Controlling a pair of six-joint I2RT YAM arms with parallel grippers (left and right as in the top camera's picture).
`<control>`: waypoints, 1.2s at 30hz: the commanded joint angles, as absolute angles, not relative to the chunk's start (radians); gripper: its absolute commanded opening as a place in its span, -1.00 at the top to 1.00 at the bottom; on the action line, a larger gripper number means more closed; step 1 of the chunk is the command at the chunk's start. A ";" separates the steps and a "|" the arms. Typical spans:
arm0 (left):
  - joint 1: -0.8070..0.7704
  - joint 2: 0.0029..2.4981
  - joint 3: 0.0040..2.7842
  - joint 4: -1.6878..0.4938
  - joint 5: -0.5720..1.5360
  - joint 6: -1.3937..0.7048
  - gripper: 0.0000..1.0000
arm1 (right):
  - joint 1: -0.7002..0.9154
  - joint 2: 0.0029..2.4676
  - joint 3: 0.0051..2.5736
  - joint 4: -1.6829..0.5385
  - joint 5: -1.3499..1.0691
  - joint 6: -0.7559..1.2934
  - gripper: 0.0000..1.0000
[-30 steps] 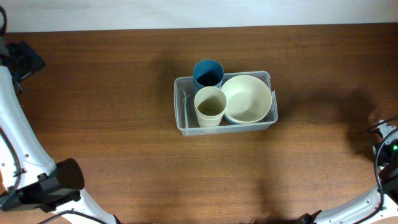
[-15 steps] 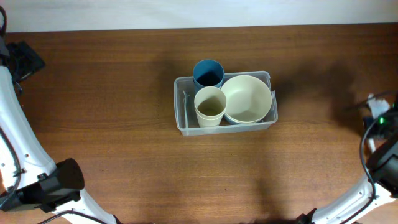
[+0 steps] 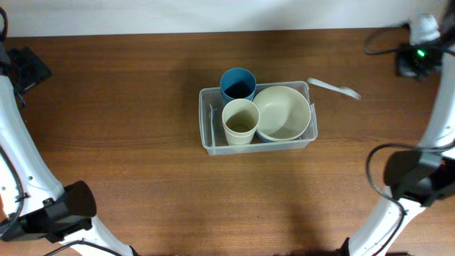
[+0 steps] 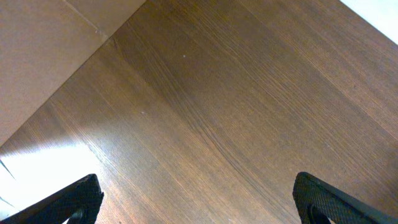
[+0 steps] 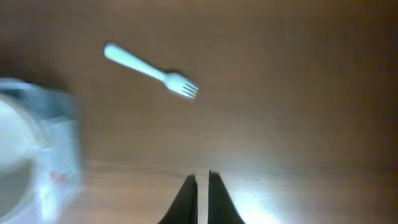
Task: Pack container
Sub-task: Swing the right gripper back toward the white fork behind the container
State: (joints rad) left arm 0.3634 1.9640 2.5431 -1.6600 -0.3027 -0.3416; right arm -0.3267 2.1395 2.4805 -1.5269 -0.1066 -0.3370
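The container (image 3: 213, 142), a clear plastic bin, stands mid-table holding a blue cup (image 3: 237, 84), a cream cup (image 3: 240, 121) and a cream bowl (image 3: 283, 112). A white plastic fork (image 3: 334, 87) is in motion over the wood just right of its far corner. In the right wrist view the fork (image 5: 152, 71) is ahead, the container (image 5: 43, 168) is blurred at the left, and my right gripper (image 5: 202, 179) is shut and empty. My left gripper (image 4: 199, 202) stands wide open over bare wood, with only its dark fingertips (image 4: 78, 198) showing.
The right arm (image 3: 423, 50) reaches up to the table's far right corner with cables around it. The left arm (image 3: 21, 142) runs along the left edge. A pale wall borders the table's far side (image 3: 213, 14).
My right arm has swung from the lower right edge up to the far right corner. A white fork now shows beside the container where none showed before. The left arm has not moved.
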 commanded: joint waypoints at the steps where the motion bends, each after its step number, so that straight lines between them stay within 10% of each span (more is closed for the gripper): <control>1: 0.369 1.975 2.535 -1.662 -0.302 -0.355 -0.99 | -0.162 2.133 2.659 -1.591 -0.089 -0.229 0.93; 13: 0.369 1.975 2.535 -1.662 -0.302 -0.355 -1.00 | -0.100 2.135 2.589 -1.378 0.031 -0.223 -0.98; 36: 0.369 1.975 2.535 -1.662 -0.302 -0.355 -1.00 | -0.104 2.140 2.217 -0.862 -0.212 0.271 -0.98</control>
